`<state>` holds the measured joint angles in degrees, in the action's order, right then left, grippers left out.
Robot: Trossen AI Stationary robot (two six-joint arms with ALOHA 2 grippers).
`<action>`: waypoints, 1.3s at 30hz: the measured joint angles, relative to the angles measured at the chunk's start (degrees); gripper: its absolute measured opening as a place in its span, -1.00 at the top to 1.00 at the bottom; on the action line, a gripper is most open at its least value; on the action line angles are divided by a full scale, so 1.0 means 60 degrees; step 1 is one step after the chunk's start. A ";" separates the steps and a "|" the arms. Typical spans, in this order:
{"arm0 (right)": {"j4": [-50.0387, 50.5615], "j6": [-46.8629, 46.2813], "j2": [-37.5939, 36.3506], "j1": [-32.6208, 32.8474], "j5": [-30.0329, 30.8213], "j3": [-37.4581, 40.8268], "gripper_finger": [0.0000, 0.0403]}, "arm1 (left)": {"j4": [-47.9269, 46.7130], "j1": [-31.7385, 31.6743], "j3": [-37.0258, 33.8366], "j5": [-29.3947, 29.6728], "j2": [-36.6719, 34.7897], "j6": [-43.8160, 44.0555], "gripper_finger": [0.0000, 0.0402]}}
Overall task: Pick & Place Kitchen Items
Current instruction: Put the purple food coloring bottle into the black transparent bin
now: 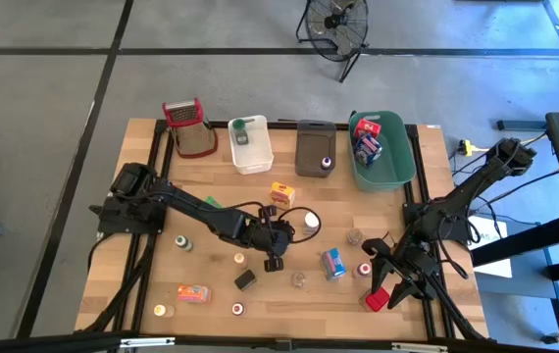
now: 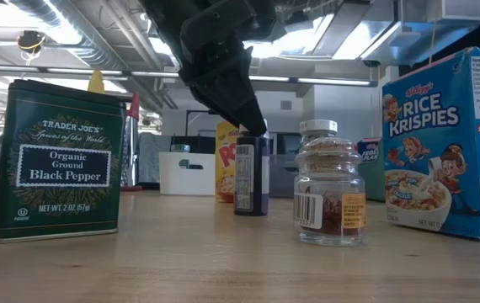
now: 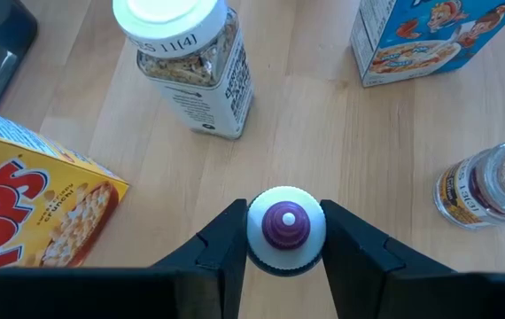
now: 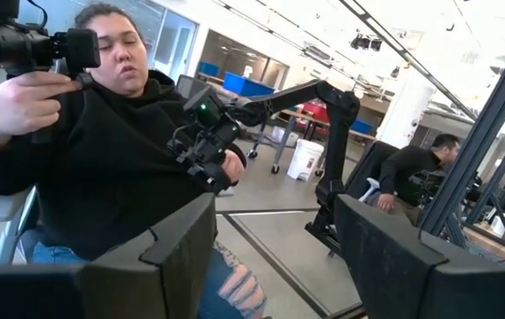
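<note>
While your left end effector (image 3: 285, 257) sits narrowed around the purple-capped bottle (image 3: 285, 237) standing mid-surface, apparently touching its cap, you're at the grasp; next, lift straight up. Right end effector (image 1: 389, 279) waits open.

Along the far edge of the bench (image 1: 142, 196) stand, left to right, the grater (image 1: 189, 126), a tub (image 1: 251, 144), a second tub (image 1: 315, 147) and a third tub (image 1: 382, 149) with boxes inside. Mid-bench, the left pincer (image 3: 286, 257) sits over a small bottle (image 3: 286, 229), one finger on each side of its cap. Just beyond it stand a spice jar (image 3: 190, 62) and, to its side, a cereal box (image 3: 31, 208). Right of the bottle in the high view come a second cereal box (image 1: 332, 262) and a glass jar (image 1: 300, 279). A tin (image 1: 245, 279) lies nearer the front edge. The right pincer (image 1: 397, 284) hangs at the bench's front right corner.
</note>
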<state>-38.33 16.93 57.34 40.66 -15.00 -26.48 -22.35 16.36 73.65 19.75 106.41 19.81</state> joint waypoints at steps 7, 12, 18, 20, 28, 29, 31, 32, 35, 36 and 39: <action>0.0106 0.0000 0.0000 0.0000 0.0000 0.0000 -0.16 | -0.0998 0.0091 0.0648 -0.0109 -0.0264 0.0011 0.42; 0.0138 -0.0016 0.0000 0.0000 -0.0003 0.0000 -0.16 | -0.2174 0.0080 0.1601 0.0213 -0.0475 -0.0341 0.42; 0.0061 -0.0025 -0.0004 0.0000 -0.0004 0.0000 -0.16 | -0.3560 -0.0340 0.3080 0.0331 -0.0532 -0.1014 0.42; 0.0060 -0.0032 -0.0004 -0.0001 -0.0004 0.0000 -0.16 | -0.3826 -0.0645 0.3576 0.0343 -0.0532 -0.1317 0.42; -0.0309 -0.0189 -0.0004 0.0000 -0.0036 0.0000 -0.16 | -0.4869 -0.2264 0.5208 0.0271 -0.0535 -0.2325 0.42; -0.0359 -0.0266 -0.0004 0.0000 -0.0036 0.0000 -0.16 | -0.4973 -0.2489 0.5312 0.0092 -0.0535 -0.2435 0.42; -0.0413 -0.0302 -0.0004 0.0000 -0.0033 0.0000 -0.16 | -0.4990 -0.2956 0.5461 -0.0273 -0.0535 -0.2647 0.42; -0.0457 -0.0287 -0.0004 0.0000 -0.0033 0.0000 -0.16 | -0.4990 -0.3170 0.5529 -0.0445 -0.0535 -0.2748 0.42; -0.0503 -0.0161 -0.0004 0.0000 -0.0030 0.0000 -0.16 | -0.4848 -0.3820 0.5614 -0.1029 -0.0535 -0.3098 0.42; -0.0508 -0.0080 -0.0004 0.0000 -0.0029 0.0000 -0.16 | -0.4770 -0.4043 0.5611 -0.1260 -0.0535 -0.3218 0.42; -0.0525 0.0233 -0.0004 -0.0018 -0.0026 0.0000 -0.16 | -0.4479 -0.4680 0.5610 -0.1722 -0.0535 -0.3540 0.42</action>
<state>-41.47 18.32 57.32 40.56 -15.16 -26.48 -49.22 -11.72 107.31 9.42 103.20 -1.43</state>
